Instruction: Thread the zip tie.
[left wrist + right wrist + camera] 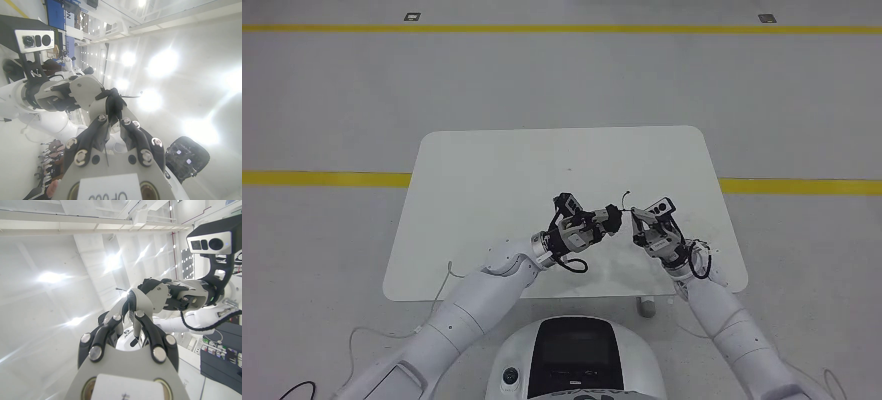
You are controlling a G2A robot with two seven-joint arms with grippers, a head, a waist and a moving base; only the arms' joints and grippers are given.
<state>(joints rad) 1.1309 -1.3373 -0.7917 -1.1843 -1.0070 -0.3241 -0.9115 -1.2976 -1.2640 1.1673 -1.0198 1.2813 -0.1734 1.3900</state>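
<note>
Above the front right part of the white table (542, 180), my two grippers meet tip to tip. A thin black zip tie (626, 200) runs between them, one end curling up away from the fingers. My left gripper (610, 218) is shut on the zip tie (132, 97); its small head sticks out past the gripper (115, 106), and a thin strand trails back between the fingers. My right gripper (635, 218) is also shut on the zip tie (121, 289), which pokes out beyond that gripper (130, 296). The two grippers' fingertips touch or nearly touch.
The table has rounded corners, with bare surface to the left and behind the grippers. Its front edge (572, 297) lies just under the forearms. Yellow floor lines (322, 179) run past the table on both sides.
</note>
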